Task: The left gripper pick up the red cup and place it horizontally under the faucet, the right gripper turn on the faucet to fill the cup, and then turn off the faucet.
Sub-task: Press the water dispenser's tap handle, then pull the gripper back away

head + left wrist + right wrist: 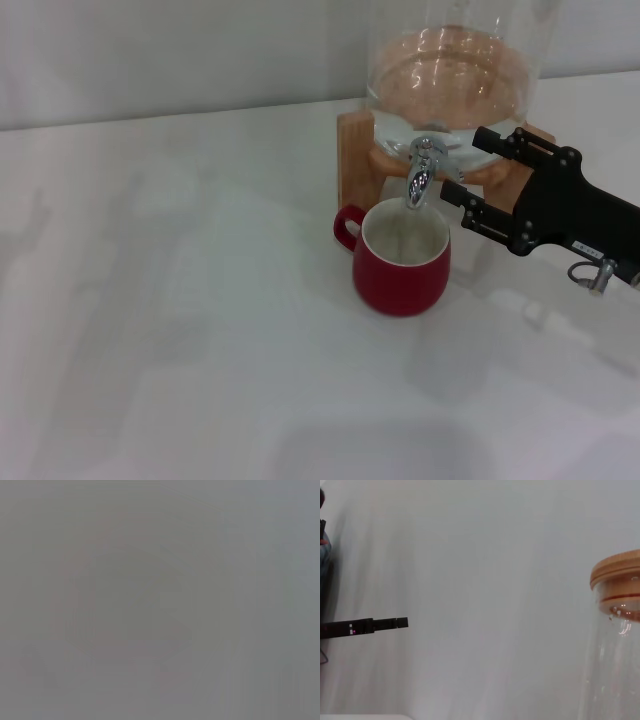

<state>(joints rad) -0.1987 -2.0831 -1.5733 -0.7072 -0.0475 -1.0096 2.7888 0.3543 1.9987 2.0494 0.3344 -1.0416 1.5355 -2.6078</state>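
Observation:
The red cup (402, 265) stands upright on the white table, its white inside facing up and its handle pointing left. Its mouth sits right below the spout of the chrome faucet (420, 172). My right gripper (463, 162) reaches in from the right in the head view. It is open, with one finger level with the faucet's lever and the other beside the spout, just right of the faucet. The right wrist view shows my left gripper at its left edge, and the left wrist view gives only a plain grey field.
The faucet belongs to a glass water jar (450, 70) on a wooden stand (355, 150) at the back. In the right wrist view the jar's wooden lid (616, 572) shows, and my left gripper shows side-on at the left.

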